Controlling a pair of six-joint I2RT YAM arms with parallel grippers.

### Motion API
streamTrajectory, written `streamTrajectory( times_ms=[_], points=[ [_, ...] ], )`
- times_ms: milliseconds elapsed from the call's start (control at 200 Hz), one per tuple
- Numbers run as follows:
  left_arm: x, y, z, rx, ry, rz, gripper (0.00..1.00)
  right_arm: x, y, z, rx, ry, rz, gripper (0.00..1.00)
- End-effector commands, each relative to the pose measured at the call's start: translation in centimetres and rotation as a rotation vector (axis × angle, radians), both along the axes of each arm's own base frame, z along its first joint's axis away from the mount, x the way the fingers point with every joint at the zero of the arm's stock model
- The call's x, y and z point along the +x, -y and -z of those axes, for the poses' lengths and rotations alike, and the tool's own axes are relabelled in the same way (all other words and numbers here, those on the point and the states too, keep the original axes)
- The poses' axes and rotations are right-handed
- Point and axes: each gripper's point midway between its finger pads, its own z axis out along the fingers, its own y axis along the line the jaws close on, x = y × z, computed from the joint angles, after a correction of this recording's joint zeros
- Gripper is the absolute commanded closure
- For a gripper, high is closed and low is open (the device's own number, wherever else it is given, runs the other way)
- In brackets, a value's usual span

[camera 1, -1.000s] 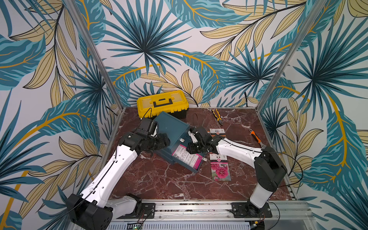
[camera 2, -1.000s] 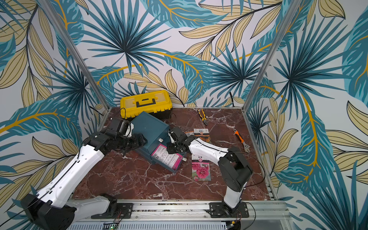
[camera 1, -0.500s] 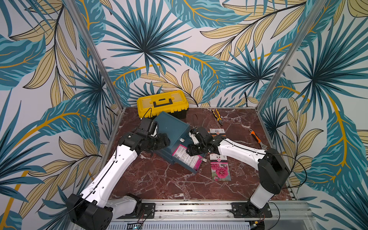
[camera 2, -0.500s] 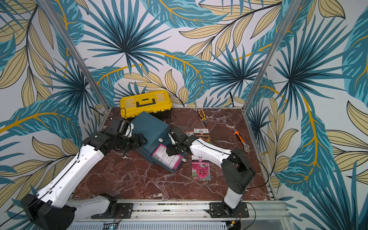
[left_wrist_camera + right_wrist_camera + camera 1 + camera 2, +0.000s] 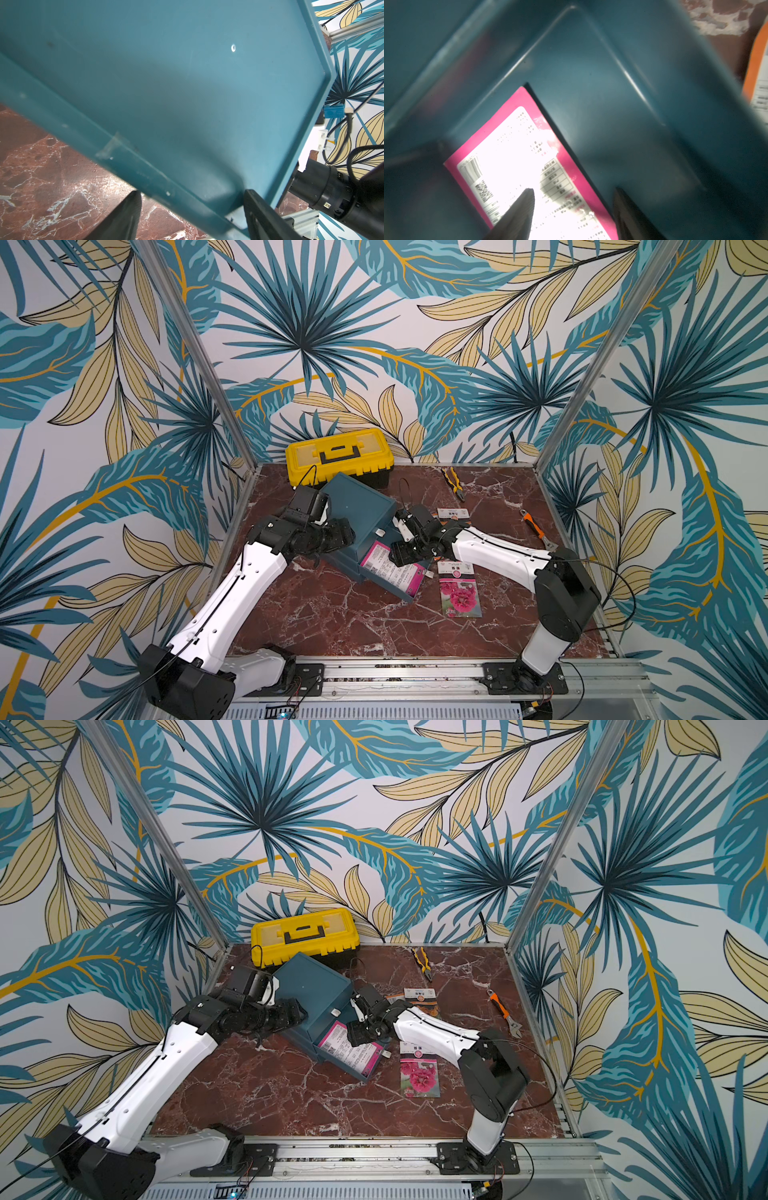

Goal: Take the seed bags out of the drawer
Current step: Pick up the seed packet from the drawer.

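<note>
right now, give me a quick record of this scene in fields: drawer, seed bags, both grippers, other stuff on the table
drawer: drawer pulled out of the teal cabinet
bag in drawer: one magenta seed bag, white label up
bags on table: magenta flower-front bag and orange bag, both outside the drawer, near the right arm
left gripper: left gripper open around the teal cabinet's edge
right gripper: right gripper over the bag in the drawer, jaws apart, gripping nothing
other items: yellow toolbox, pliers, wrench
</note>
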Motion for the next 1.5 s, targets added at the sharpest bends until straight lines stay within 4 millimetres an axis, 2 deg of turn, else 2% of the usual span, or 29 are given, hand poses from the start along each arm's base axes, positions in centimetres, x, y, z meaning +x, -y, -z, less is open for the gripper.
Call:
streamTrajectory(
  times_ms=[0,255,436,571,761,876,1132,1497],
  points=[
    [-0.6,-0.2,0.1,0.018,-0.016,0.009,0.19,-1.0,-0.7,0.9,0.006,-0.055,-0.033,0.40],
    [-0.5,-0.2,0.2,0.019,-0.017,0.010,0.19,-2.0,-2.5,1.8,0.018,-0.081,-0.043,0.44],
    [-0.5,-0.2,0.2,0.021,-0.019,0.012,0.19,-1.6,-3.2,2.3,0.006,-0.081,-0.005,0.51],
    [-0.6,-0.3,0.3,0.021,-0.020,0.013,0.19,-1.3,-3.1,2.8,0.000,-0.091,0.028,0.63],
    [-0.6,-0.2,0.3,0.024,-0.021,0.015,0.19,-1.1,-2.9,2.1,0.004,-0.071,0.041,0.81],
    [-0.6,-0.2,0.4,0.023,-0.023,0.013,0.19,-1.2,-2.9,1.4,0.023,-0.065,0.049,1.00],
    [-0.7,-0.3,0.3,0.023,-0.022,0.012,0.19,-1.1,-2.9,-0.3,0.068,-0.049,0.090,1.00],
    [-0.8,-0.4,0.3,0.024,-0.023,0.010,0.19,0.0,-1.5,-2.6,0.116,-0.025,0.141,1.00]
  ],
)
